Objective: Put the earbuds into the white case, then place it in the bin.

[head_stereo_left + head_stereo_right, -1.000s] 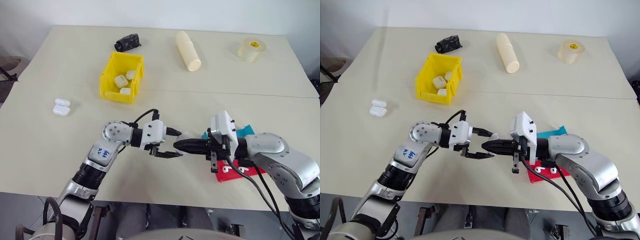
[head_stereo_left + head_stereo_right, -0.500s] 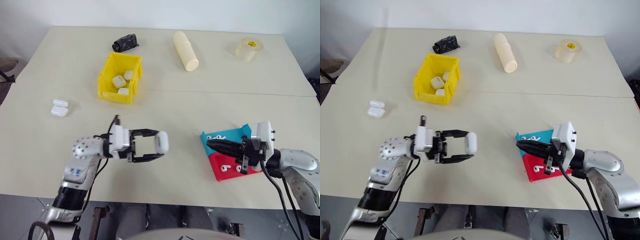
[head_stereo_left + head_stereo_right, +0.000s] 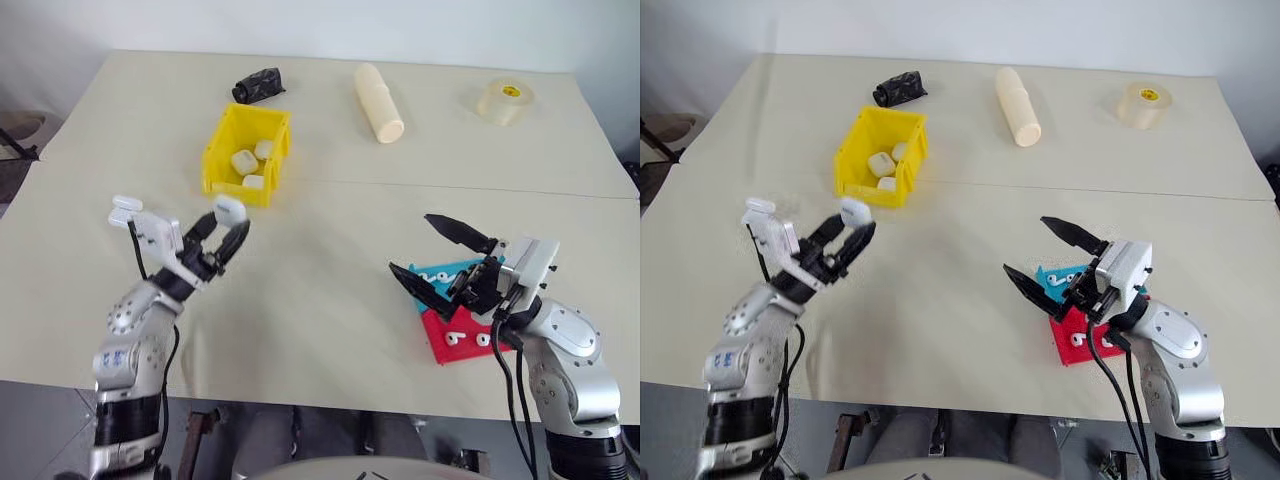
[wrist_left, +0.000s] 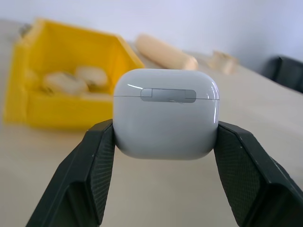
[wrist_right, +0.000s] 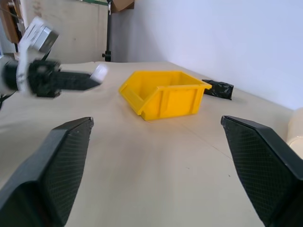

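Observation:
My left gripper (image 3: 229,222) is shut on a closed white case (image 4: 165,113), held above the table just in front of the yellow bin (image 3: 246,152). The bin holds three more white cases (image 3: 250,165). My right gripper (image 3: 410,243) stands wide open and empty above the coloured trays at the right. Small white earbuds (image 3: 463,338) lie on the red tray (image 3: 440,350), and more white pieces lie on the blue tray (image 3: 442,272). In the right wrist view the left gripper (image 5: 97,75) shows with the case, beside the bin (image 5: 163,94).
Another white case (image 3: 124,204) lies on the table at the left, partly behind my left wrist. At the back are a black bundle (image 3: 258,84), a long cream cylinder (image 3: 378,102) and a roll of tape (image 3: 504,100).
The two grippers met at the case in the middle. The right one drew back over the trays and opened wide. The left one carried the case left, toward the bin.

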`<move>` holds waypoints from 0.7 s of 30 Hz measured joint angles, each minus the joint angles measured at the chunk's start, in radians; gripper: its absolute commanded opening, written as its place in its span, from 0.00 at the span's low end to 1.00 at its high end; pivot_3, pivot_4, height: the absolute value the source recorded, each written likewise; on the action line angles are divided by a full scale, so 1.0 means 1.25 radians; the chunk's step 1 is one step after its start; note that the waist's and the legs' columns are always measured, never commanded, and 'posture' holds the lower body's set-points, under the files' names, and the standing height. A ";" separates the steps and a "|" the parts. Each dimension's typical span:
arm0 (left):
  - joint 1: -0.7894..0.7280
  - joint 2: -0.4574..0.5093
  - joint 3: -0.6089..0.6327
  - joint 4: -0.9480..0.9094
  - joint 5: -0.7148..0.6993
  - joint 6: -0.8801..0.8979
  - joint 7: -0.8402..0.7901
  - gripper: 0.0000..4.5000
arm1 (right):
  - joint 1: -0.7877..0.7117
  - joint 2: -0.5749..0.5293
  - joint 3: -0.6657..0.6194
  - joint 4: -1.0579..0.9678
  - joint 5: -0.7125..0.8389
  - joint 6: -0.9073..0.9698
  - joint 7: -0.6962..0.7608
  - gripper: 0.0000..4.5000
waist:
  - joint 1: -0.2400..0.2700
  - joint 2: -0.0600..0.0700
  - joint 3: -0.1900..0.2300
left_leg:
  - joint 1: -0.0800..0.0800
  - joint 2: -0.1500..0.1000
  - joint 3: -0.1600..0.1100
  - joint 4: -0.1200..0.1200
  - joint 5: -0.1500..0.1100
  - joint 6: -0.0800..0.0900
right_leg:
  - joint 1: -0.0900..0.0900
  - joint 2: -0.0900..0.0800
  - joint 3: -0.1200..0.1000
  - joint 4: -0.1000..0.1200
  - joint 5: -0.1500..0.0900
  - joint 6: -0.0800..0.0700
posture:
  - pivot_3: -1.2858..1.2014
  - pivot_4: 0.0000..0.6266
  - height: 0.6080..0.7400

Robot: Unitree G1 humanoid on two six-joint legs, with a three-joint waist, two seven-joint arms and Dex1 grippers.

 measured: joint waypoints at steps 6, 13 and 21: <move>-0.268 0.013 -0.013 0.283 0.110 -0.081 0.059 0.62 | 0.011 -0.006 0.009 0.010 -0.011 0.000 -0.004 0.99 | -0.001 0.000 0.000 | 0.000 -0.004 0.001 0.000 0.000 0.000 | -0.001 0.001 0.000 0.000 0.000 0.000 | 0.52 0.24 1.00; -0.429 0.041 -0.034 0.604 0.193 -0.151 0.044 0.79 | 0.018 -0.016 0.009 0.009 -0.015 0.003 -0.014 1.00 | -0.003 -0.001 0.000 | 0.000 -0.004 0.005 -0.003 0.001 -0.001 | -0.003 0.001 -0.001 0.000 0.000 0.000 | 0.52 0.24 1.00; -0.430 0.066 -0.052 0.617 0.211 -0.164 -0.027 0.98 | 0.024 -0.047 0.007 0.002 -0.014 0.004 -0.016 1.00 | -0.004 -0.001 0.000 | 0.001 -0.003 0.008 -0.003 0.001 -0.001 | -0.003 0.000 -0.002 0.001 0.000 0.000 | 0.52 0.24 1.00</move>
